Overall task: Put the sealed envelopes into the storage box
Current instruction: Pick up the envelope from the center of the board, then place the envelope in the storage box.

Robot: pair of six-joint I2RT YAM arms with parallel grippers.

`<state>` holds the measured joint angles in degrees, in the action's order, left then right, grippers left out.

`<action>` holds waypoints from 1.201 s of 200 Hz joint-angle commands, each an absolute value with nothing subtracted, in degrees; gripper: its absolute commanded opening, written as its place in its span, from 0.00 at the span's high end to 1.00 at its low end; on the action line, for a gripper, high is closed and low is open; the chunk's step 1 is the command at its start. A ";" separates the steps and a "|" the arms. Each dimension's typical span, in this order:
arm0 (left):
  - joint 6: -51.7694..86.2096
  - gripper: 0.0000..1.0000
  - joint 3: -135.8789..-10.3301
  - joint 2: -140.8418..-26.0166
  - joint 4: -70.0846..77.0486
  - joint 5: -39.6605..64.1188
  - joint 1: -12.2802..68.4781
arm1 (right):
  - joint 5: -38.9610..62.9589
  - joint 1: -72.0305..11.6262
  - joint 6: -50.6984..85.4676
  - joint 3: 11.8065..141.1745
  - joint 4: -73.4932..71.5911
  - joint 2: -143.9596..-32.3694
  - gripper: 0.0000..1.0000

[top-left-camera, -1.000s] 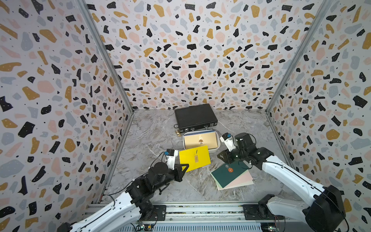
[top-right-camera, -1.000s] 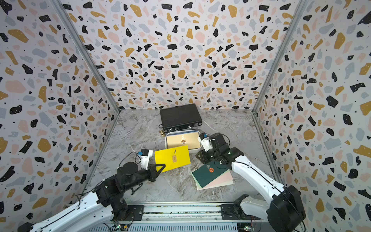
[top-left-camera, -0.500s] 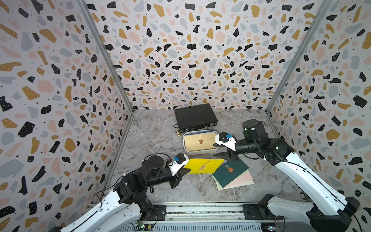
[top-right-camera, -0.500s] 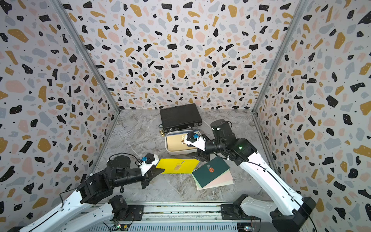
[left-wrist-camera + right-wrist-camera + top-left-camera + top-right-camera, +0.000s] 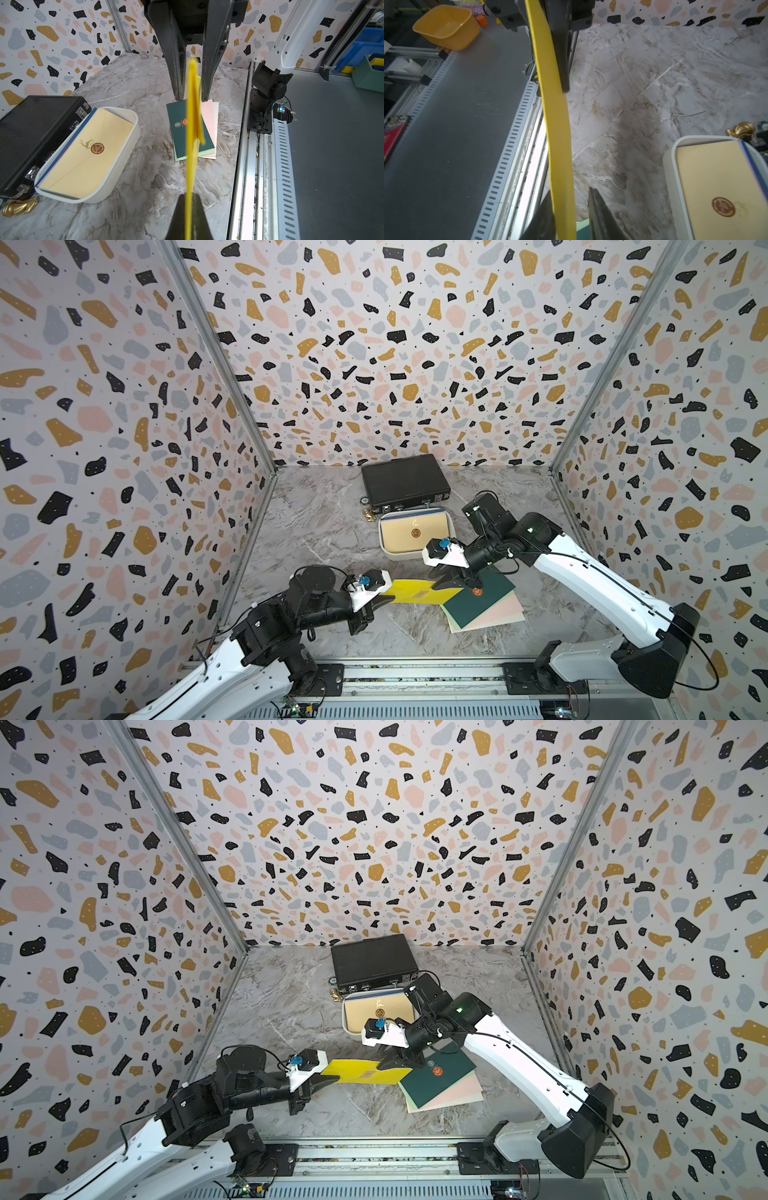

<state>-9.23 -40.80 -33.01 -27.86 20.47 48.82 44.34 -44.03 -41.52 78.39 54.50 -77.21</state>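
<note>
While left pincer [image 5: 381,600] clamps yellow envelope [image 5: 419,593], right pincer [image 5: 441,583] straddles it, jaws narrowly apart

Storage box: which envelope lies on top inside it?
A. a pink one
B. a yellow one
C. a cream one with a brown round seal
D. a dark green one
C: the top envelope in the box is cream with a brown seal; the yellow envelope is outside, in the left end effector, and the green envelope tops a pile on the table.
</note>
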 commanded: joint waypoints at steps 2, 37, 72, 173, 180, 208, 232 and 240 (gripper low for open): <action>-9.55 1.00 -40.09 -32.59 -24.82 19.22 48.61 | 45.03 -44.43 -40.68 80.81 53.52 -77.89 0.90; -5.13 0.28 -39.07 -31.45 -27.57 8.94 48.62 | 38.73 -44.37 -48.05 88.36 64.22 -82.33 1.00; 11.48 0.09 -39.55 -30.07 -37.07 -13.36 48.67 | 20.69 -42.71 -51.81 95.31 65.14 -87.62 1.00; 13.84 0.06 -41.66 -29.06 -41.96 -9.90 48.70 | 8.35 -38.76 -60.41 123.17 70.36 -115.96 1.00; 13.45 0.06 -41.28 -28.34 -41.68 -9.80 48.73 | 7.94 -38.61 -60.25 124.10 70.49 -117.30 1.00; 13.27 0.06 -40.71 -26.42 -41.45 -10.36 48.72 | 9.79 -37.79 -59.73 125.76 70.68 -120.74 1.00; 12.78 0.05 -40.34 -26.41 -40.98 -10.02 48.76 | 10.05 -37.65 -59.87 125.46 70.71 -122.85 1.00; 12.56 0.05 -40.42 -26.66 -40.96 -9.57 48.69 | 10.76 -37.38 -59.57 125.45 70.66 -123.57 1.00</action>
<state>13.93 -41.25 -26.55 -43.33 -9.52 48.82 9.37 -37.85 -59.37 123.33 67.99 -123.33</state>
